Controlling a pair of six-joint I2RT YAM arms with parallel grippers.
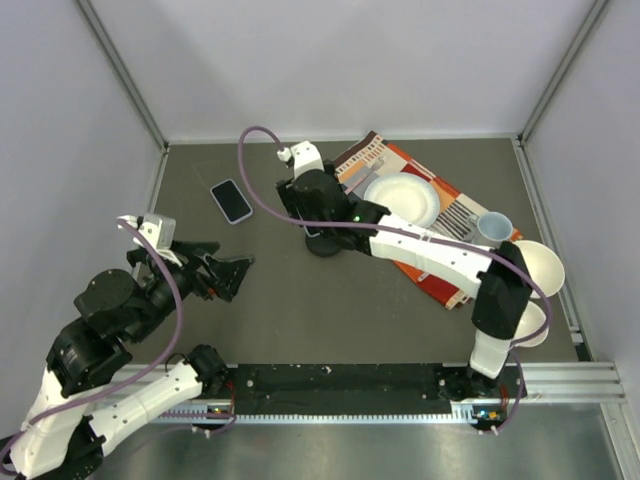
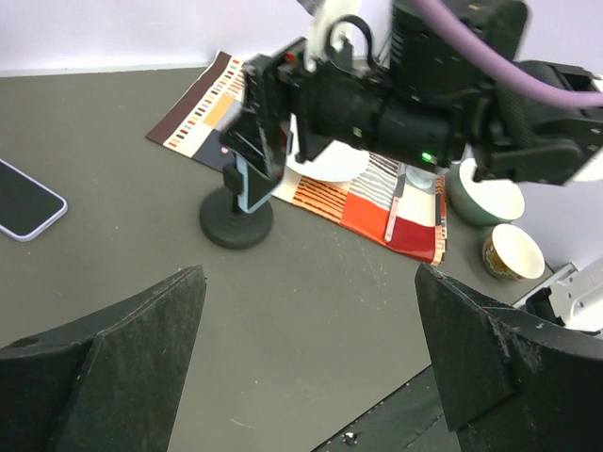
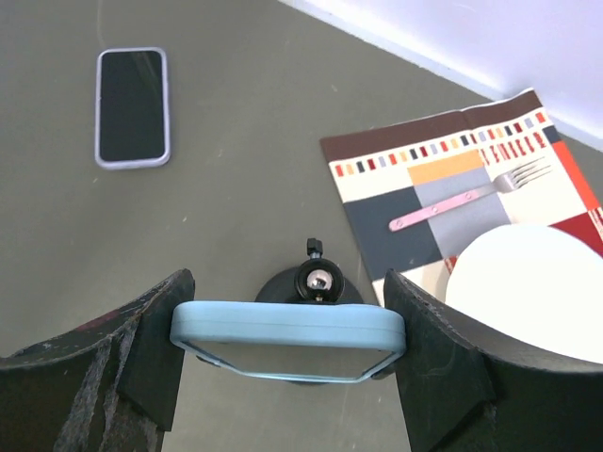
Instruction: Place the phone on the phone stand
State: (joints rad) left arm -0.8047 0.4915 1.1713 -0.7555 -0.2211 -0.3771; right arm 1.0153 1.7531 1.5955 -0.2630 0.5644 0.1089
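Note:
My right gripper (image 1: pixel 314 214) is shut on a phone in a light blue case (image 3: pixel 287 325), gripping its two long sides. It holds the phone upright right at the top of the black phone stand (image 3: pixel 318 281), whose ball head shows just behind the phone. From the left wrist view the blue phone (image 2: pixel 252 186) sits against the stand's post above the round base (image 2: pixel 236 227). A second phone with a lavender case (image 1: pixel 231 201) lies flat on the table to the left. My left gripper (image 1: pixel 226 272) is open and empty, high over bare table.
A striped placemat (image 1: pixel 436 268) lies right of the stand with a white plate (image 1: pixel 402 200) and a fork (image 3: pixel 471 196) on it. A cup (image 1: pixel 494 228) and bowls (image 1: pixel 540 266) stand at the right edge.

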